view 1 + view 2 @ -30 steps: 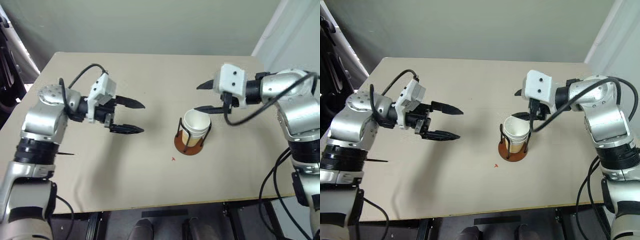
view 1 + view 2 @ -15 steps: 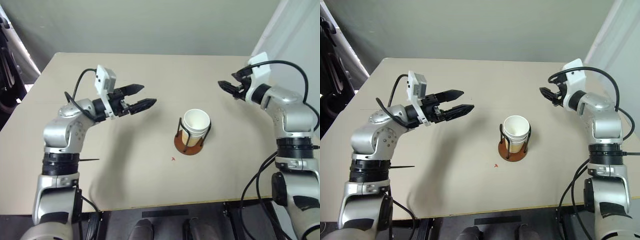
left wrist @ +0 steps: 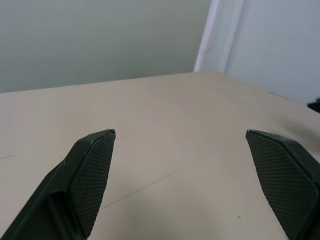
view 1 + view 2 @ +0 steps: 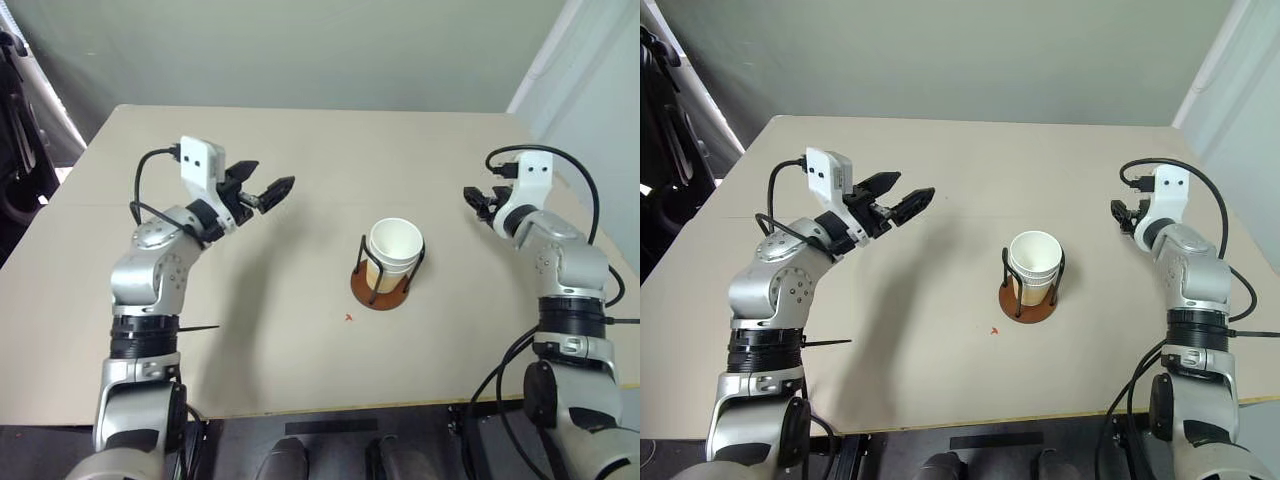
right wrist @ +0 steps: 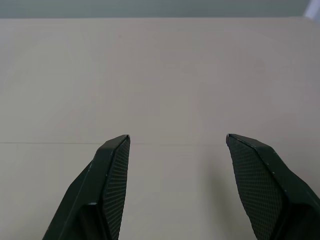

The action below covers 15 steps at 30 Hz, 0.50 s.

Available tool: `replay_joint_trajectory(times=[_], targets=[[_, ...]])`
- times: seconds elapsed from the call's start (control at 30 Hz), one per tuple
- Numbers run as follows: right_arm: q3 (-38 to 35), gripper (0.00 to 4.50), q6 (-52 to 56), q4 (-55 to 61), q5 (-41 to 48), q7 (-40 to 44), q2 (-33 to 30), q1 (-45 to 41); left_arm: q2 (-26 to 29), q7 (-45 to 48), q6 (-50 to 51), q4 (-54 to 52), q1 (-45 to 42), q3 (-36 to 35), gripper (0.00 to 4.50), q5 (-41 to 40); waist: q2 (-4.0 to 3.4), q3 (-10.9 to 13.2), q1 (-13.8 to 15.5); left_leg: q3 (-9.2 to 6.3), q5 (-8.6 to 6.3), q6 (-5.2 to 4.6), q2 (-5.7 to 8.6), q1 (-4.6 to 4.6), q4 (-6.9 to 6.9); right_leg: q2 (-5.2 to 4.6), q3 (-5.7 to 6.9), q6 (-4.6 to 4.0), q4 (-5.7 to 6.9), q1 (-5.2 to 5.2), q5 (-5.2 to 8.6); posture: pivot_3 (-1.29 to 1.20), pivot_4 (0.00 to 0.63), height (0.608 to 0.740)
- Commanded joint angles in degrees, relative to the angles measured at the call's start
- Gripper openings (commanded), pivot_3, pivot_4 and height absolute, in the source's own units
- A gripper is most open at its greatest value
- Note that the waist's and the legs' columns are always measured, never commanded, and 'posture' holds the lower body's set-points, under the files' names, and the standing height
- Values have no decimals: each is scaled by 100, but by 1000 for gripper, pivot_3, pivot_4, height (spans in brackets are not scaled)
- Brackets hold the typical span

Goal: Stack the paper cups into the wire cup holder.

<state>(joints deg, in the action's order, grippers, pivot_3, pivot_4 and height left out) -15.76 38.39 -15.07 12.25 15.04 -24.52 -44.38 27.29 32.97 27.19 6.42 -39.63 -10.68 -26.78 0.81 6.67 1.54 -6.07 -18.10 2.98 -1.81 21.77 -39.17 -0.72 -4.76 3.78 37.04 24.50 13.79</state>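
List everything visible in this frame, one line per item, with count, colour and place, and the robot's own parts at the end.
paper cups: a nested stack, tan outside, white inside and rim; count within the stack unclear; standing in the holder.
wire cup holder: one, reddish-brown disc base with black wire loops, on the table right of centre.
table: one, beige top, carrying the holder.
small red mark: one, on the table just in front of the holder.
left end effector: one, black fingers, open, empty, above the table left of the holder.
right end effector: one, black fingers, open, empty, near the table's right edge.
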Motion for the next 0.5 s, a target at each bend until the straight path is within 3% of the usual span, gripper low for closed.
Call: replay_joint_trajectory(times=[0.03, 0.5], targets=[[-292, 3045, 7, 307, 179, -220, -11, -95, -82, -374, -309, 42, -169, -139, 4500, 218, 0, 0, 0, 1, 0, 0, 0, 0, 0, 0, -1, 0, 0, 0, 0, 0, 150, 740], [-579, 3045, -675, -143, 193, -879, 78, -210, -38, -242, -364, -123, 117, -69, 4500, 204, -1, 0, 8, 4, 0, 0, 1, -4, 5, 0, 0, -1, 1, 1, -1, 0, 150, 740]])
